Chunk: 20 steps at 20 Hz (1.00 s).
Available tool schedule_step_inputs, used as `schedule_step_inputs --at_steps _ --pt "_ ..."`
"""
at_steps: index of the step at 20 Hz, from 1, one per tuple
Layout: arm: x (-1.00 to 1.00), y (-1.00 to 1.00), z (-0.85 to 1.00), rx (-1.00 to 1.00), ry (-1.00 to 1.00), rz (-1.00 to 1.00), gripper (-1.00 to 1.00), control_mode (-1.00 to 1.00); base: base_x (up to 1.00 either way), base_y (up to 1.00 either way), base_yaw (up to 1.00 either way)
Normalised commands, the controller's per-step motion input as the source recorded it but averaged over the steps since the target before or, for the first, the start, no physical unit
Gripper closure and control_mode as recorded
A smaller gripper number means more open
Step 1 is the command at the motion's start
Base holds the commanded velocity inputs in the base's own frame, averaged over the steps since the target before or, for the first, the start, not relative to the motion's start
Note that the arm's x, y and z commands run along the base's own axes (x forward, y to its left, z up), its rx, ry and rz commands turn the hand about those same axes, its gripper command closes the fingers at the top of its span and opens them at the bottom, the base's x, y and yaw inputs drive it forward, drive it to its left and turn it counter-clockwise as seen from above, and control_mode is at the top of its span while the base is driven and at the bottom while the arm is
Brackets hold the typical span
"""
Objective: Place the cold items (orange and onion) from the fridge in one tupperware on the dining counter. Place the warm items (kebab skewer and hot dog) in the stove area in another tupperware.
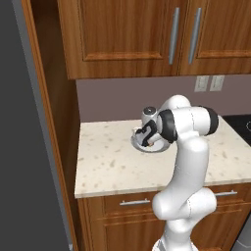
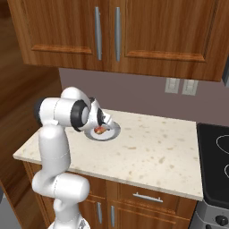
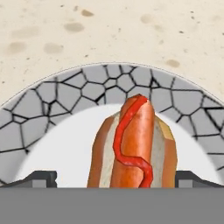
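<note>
Red-sauced hot dog lies lengthwise between the spread-apart fingers, on a plate

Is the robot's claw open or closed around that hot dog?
Open. The gripper fingertips stand wide apart either side of the hot dog, not touching it.

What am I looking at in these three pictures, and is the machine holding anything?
It is a rendered kitchen with a white robot arm on a drivable base. Two pictures come from cameras on the base, behind the arm to its left and right. The third looks along the gripper from a camera on the hand. On the speckled counter sits a plate with a cracked grey rim, and a hot dog with a red sauce line lies on it. The gripper is open, with a finger on each side of the hot dog, and holds nothing yet.
</note>
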Motion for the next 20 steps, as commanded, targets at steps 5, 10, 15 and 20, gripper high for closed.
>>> schedule_step_inputs --at_steps 5,10,15,20 --pt "0.0 0.0 -0.6 0.0 0.09 0.0 1.0 -1.0 0.0 0.0 0.0" --pt "-0.16 -0.27 -0.49 0.03 0.03 -0.04 1.0 -1.0 0.0 0.0 0.0" --pt "-0.65 -0.44 -0.17 0.1 -0.01 -0.1 1.0 -1.0 0.0 0.0 0.0" --pt "-1.0 -0.62 0.19 0.11 -0.06 -0.08 1.0 -1.0 0.0 0.0 0.0"
